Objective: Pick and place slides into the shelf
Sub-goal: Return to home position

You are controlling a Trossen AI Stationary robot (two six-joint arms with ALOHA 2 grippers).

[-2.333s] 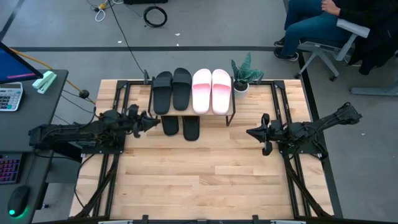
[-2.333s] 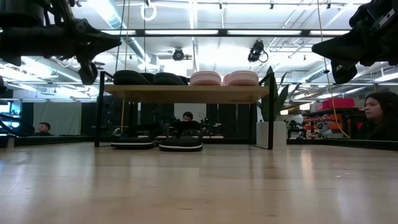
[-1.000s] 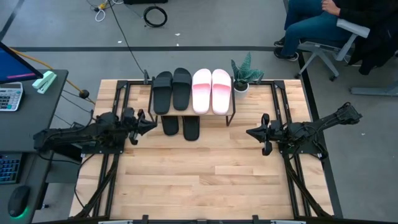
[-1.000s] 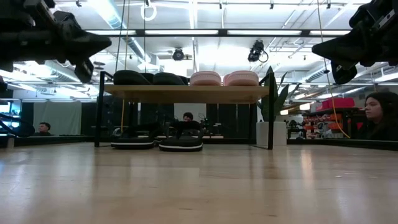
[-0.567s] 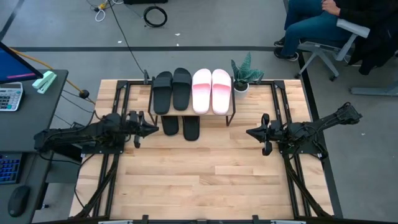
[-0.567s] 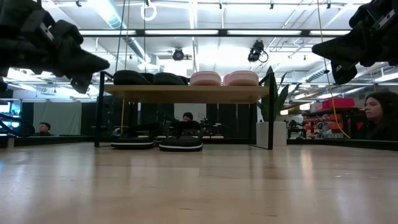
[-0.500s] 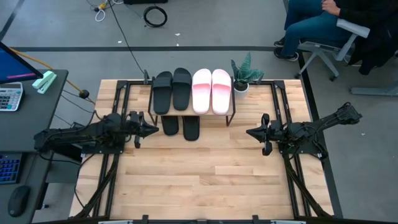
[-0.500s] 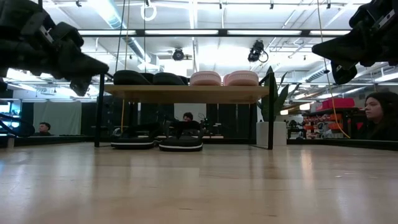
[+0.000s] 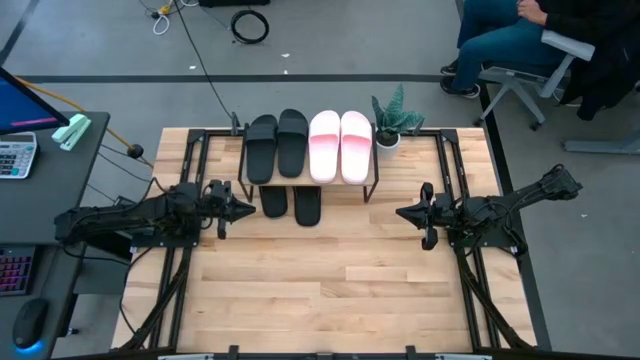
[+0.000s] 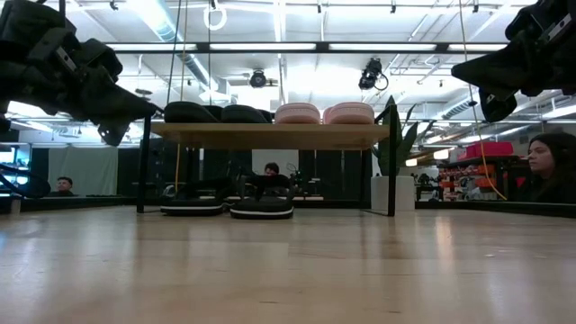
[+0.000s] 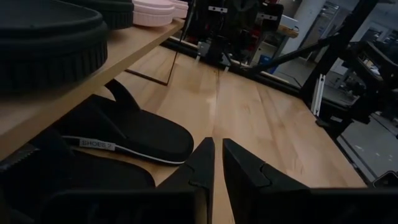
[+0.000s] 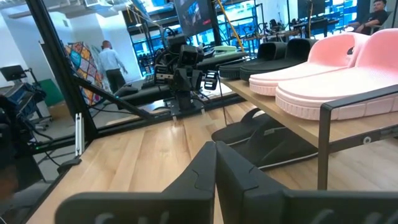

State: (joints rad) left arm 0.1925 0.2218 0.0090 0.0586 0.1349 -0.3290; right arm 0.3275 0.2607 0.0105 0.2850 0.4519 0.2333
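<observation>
The shelf [image 9: 310, 178] stands at the table's far middle. On its plank lie two black slides [image 9: 277, 144] and two pale pink slides [image 9: 340, 144]. Two black flip-flops [image 9: 290, 203] rest on the table under it, their near ends sticking out. My left gripper [image 9: 241, 207] hovers shut just left of the flip-flops, in the air [image 10: 155, 110]; its wrist view looks past the nearer flip-flop [image 11: 137, 134]. My right gripper [image 9: 403, 213] waits shut to the right of the shelf, raised [image 10: 459, 67], and points left, past the shelf's near side.
A small potted plant [image 9: 392, 118] stands by the shelf's far right corner. Black frame rails [image 9: 190, 160] run along the table's left and right sides. Bare wood [image 9: 330, 280] fills the table's near half. A person sits beyond the far right corner [image 9: 510, 40].
My left gripper has shifted a little toward the table's near edge and has tipped downward and come lower. The right arm and all the sandals have kept still.
</observation>
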